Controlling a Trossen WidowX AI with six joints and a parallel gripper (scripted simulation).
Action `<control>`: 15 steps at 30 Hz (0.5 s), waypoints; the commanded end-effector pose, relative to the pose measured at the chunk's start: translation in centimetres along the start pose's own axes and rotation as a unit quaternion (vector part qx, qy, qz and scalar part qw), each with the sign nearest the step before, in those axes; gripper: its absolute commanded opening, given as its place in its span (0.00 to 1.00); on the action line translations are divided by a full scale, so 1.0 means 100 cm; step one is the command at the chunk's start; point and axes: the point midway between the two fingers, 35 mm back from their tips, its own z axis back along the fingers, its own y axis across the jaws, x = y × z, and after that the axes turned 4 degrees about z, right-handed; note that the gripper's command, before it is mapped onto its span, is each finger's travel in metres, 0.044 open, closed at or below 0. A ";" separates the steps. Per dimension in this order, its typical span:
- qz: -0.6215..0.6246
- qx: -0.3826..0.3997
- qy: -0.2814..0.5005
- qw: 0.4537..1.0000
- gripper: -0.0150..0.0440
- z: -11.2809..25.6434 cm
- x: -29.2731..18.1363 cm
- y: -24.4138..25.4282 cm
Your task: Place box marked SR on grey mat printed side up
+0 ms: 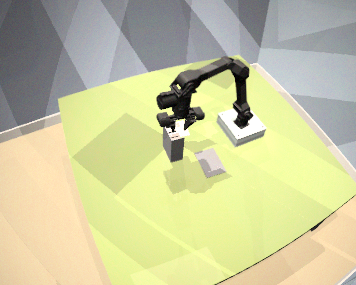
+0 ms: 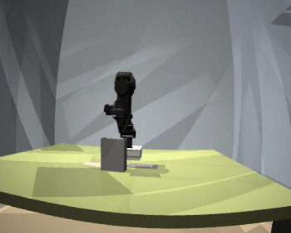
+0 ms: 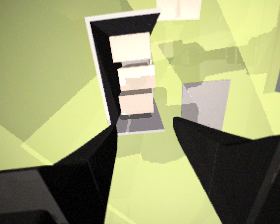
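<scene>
My black two-fingered tool (image 1: 181, 127) (image 2: 129, 141) (image 3: 144, 125) is open, fingers well apart, with nothing between them, above the dark grey rectangular bin (image 1: 173, 148) (image 2: 114, 154) (image 3: 98, 70). Three pale-topped upright boxes (image 3: 136, 77) stand in a row inside it. The SR box is among these; I cannot tell which, the codes being out of sight. The flat grey mat (image 1: 209, 162) (image 2: 143, 166) (image 3: 207, 102) lies on the green bench (image 1: 138, 221) (image 2: 154, 193) (image 3: 40, 100) beside the bin, bearing no box.

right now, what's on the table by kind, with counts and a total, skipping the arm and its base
QSFP-100G boxes: 3
bin: 1
grey mat: 1
pale flat sheet: 1
total: 6
</scene>
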 end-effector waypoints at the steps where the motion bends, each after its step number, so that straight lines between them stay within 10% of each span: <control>1: 0.000 0.000 0.000 1.000 0.66 0.000 0.000 0.000; 10: 0.000 0.000 0.000 1.000 0.66 0.000 0.000 0.000; 15: 0.048 0.022 -0.001 0.999 0.43 0.000 0.002 0.000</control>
